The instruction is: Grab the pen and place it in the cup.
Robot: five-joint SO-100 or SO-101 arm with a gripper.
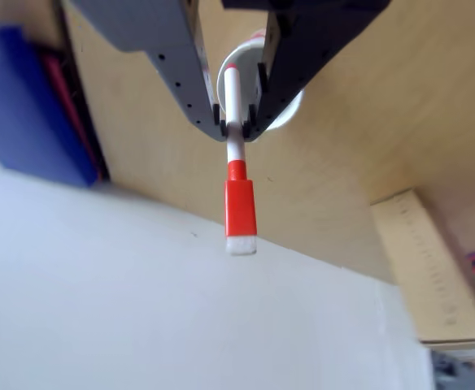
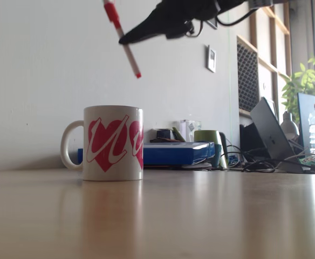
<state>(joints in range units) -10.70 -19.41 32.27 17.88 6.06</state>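
The pen (image 1: 240, 191) is a slim white marker with an orange-red cap, and my gripper (image 1: 236, 123) is shut on its white barrel. In the fixed view the pen (image 2: 126, 46) hangs tilted in the air, cap up and small red tip down, held by my dark gripper (image 2: 124, 39). Its tip is above the right part of the cup's mouth, well clear of the rim. The cup (image 2: 113, 142) is a white handled mug with pink hearts, standing on the wooden table. In the other view the cup's white rim (image 1: 225, 63) shows behind the fingers.
A blue box (image 2: 171, 152) lies behind the cup by the wall, also seen as the blue box (image 1: 26, 106). A green mug (image 2: 209, 141), a laptop (image 2: 271, 129) and cables sit far right. A tan box (image 1: 437, 272) lies on the table (image 2: 200, 216).
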